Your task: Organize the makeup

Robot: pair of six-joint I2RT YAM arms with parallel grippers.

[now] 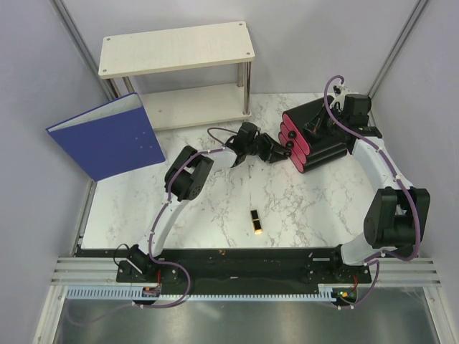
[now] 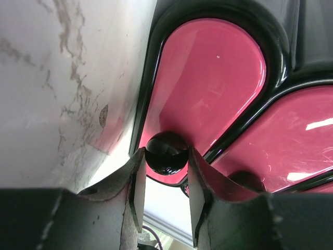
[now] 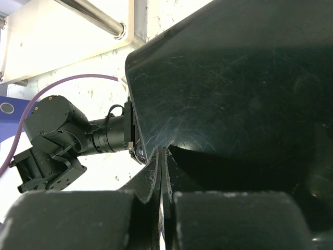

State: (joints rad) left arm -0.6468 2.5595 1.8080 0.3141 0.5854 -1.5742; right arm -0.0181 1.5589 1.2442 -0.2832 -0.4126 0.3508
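Observation:
Of the makeup, only a black-and-gold lipstick [image 1: 255,221] shows, lying on the marble table in front of the arms. The black organizer box [image 1: 326,147] with pink drawers [image 2: 208,83] lies at the back right. My left gripper [image 1: 278,149] reaches its drawer fronts, and in the left wrist view the left gripper [image 2: 165,159] has closed its fingertips on a round black drawer knob [image 2: 165,152], touching it on both sides. My right gripper [image 1: 316,129] rests on the organizer's top; in the right wrist view the right gripper [image 3: 164,153] is shut and empty against the black surface [image 3: 234,78].
A white two-level shelf [image 1: 176,46] stands at the back. A blue binder [image 1: 107,137] leans at the back left. The left arm's wrist [image 3: 52,130] shows beside the organizer in the right wrist view. Grey walls close in both sides.

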